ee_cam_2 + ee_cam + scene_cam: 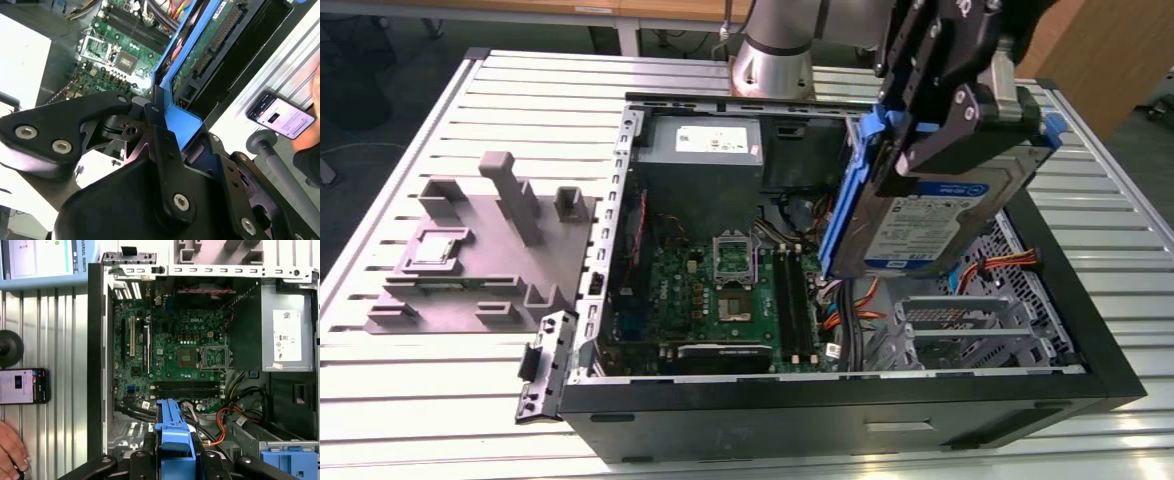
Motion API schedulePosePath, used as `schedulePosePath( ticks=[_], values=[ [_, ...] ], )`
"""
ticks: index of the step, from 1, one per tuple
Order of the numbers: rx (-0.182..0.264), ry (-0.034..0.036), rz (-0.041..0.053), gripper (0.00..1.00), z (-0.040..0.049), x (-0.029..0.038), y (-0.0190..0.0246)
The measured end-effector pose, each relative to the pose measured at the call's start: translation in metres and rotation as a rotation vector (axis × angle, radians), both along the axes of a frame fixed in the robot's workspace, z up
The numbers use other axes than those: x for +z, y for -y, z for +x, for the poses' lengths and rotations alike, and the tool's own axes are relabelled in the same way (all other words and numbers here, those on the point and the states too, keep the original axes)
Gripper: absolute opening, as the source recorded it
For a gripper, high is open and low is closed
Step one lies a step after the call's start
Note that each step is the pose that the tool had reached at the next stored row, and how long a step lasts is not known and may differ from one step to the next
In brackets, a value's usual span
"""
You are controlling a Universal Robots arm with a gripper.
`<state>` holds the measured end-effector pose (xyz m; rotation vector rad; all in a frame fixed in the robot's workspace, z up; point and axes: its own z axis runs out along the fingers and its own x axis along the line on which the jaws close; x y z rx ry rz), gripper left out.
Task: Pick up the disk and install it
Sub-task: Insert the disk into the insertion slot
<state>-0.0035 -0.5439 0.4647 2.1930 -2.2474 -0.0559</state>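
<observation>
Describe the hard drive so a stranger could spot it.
Start at the open computer case. Over its side at the exterior view's right, the gripper holds the hard drive. Only it pairs a blue carrier with a white-and-blue label.

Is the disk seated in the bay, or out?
Out. The end effector grips the disk in the air above the case, clear of the bay.

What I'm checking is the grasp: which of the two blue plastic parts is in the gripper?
The blue carrier framing the disk, clamped in the gripper above the open case. The other, a blue bracket, sits on the drive bay, untouched.
</observation>
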Motion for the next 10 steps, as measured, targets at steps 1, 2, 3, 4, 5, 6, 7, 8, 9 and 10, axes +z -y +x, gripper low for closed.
schedulePosePath(
  ticks=[1, 2, 3, 4, 5, 6, 7, 8, 9, 10],
  values=[
    [0.0, -0.0001, -0.0002, 0.37, 0.0033, -0.0003, 0.0002],
    [0.0, -0.0001, -0.0002, 0.37, 0.0064, -0.0007, 0.0004],
    [0.0, -0.0001, -0.0002, 0.37, 0.0094, -0.0011, 0.0005],
    [0.0, -0.0001, -0.0002, 0.37, 0.0122, -0.0014, 0.0007],
    [0.0, -0.0001, -0.0003, 0.37, 0.0144, -0.0017, 0.0007],
    [0.0, -0.0001, -0.0004, 0.37, 0.0157, -0.0019, 0.0007],
    [0.0, -0.0001, -0.0005, 0.37, 0.016, -0.0019, 0.0007],
    [0.0, -0.0001, -0.0006, 0.37, 0.016, -0.0019, 0.0008],
    [0.0, -0.0001, -0.0006, 0.37, 0.016, -0.002, 0.0008],
    [0.0, 0.0, -0.0006, 0.37, 0.016, -0.002, 0.0008]
  ],
)
